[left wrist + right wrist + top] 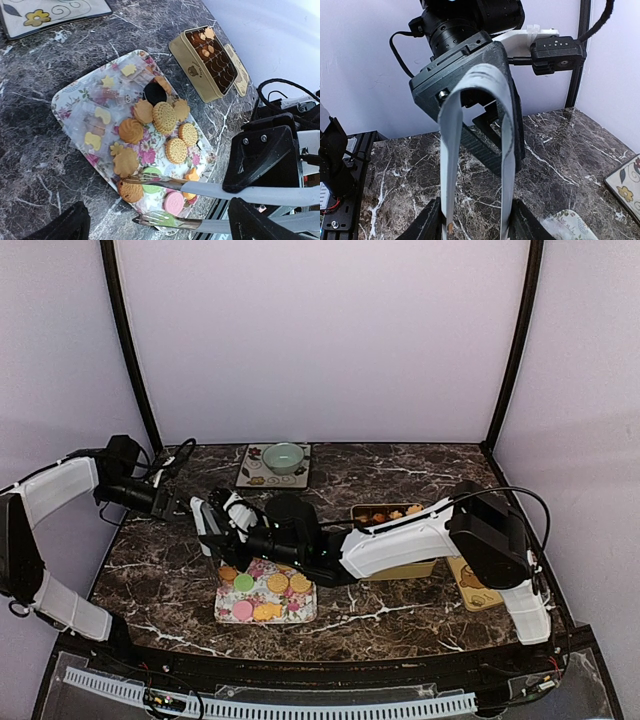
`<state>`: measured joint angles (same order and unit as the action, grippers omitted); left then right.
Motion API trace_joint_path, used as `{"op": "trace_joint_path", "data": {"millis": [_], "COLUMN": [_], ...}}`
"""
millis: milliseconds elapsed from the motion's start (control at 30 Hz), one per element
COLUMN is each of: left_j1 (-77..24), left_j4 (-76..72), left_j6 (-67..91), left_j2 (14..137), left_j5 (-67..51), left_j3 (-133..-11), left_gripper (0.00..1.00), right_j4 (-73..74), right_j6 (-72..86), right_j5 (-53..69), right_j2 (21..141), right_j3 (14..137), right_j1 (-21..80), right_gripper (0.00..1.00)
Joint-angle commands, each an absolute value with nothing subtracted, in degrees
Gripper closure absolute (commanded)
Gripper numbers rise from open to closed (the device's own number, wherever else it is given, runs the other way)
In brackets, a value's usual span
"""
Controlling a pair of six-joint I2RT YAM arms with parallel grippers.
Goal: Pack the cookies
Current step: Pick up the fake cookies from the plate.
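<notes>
The cookies [165, 117], mostly golden with a few pink, green and dark ones, lie on a floral tray [75, 100] near the table's front [300, 612]. A few more sit in the gold tin [187, 62] to the right [410, 570]. My right gripper [477, 220] is shut on grey tongs [450, 150], one finger pressing each arm from outside. The tongs' forked tips [130, 181] hover apart over the tray's near edge, above a green and a pink cookie. My left gripper [157, 222] stands open beside the tongs and holds nothing.
The tin's lid [470, 585] lies right of the tin. A patterned plate [250, 475] with a green bowl [284, 456] sits at the back. The right arm [400, 540] stretches across the tin's front. Black frame posts and walls bound the table.
</notes>
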<state>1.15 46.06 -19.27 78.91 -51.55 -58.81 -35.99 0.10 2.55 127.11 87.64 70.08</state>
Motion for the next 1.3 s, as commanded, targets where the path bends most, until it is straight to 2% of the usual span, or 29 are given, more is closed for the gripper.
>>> {"op": "trace_joint_path", "data": {"millis": [0,367,667,767,933,1167,1267], "left_j1": [-2.0,-5.7,-6.4,-6.5,-6.4,-6.4,-6.4], "left_j4": [45.3,46.0,45.4,45.1,45.4,46.4,46.7], "left_j6": [-19.5,-23.3,-23.7,-24.0,-24.5,-25.5,-25.6], "left_j2": [76.5,75.7,77.3,77.5,78.4,78.0,77.8], "left_j5": [-54.6,-56.0,-55.8,-55.9,-55.6,-54.0,-53.1], "left_j3": [-57.4,-56.9,-56.1,-55.6,-55.9,-56.9,-57.5], "left_gripper": [0.01,0.01,0.02,0.02,0.02,0.02,0.02], "right_j4": [-39.3,-38.5,-35.4,-34.1,-32.4,-33.1,-35.3], "right_j6": [0.5,1.7,4.2,5.5,7.0,7.3,8.5], "right_j5": [1.3,0.9,1.9,1.3,0.0,-0.1,0.2], "right_j2": [126.4,122.0,122.6,122.5,121.7,119.1,117.7], "right_j3": [86.0,80.9,84.2,84.6,84.3,81.7,80.2], "right_j1": [69.8,69.7,69.2,69.0,68.9,68.7,68.4], "right_gripper": [0.53,0.47,0.47,0.50,0.63,0.64,0.69]}}
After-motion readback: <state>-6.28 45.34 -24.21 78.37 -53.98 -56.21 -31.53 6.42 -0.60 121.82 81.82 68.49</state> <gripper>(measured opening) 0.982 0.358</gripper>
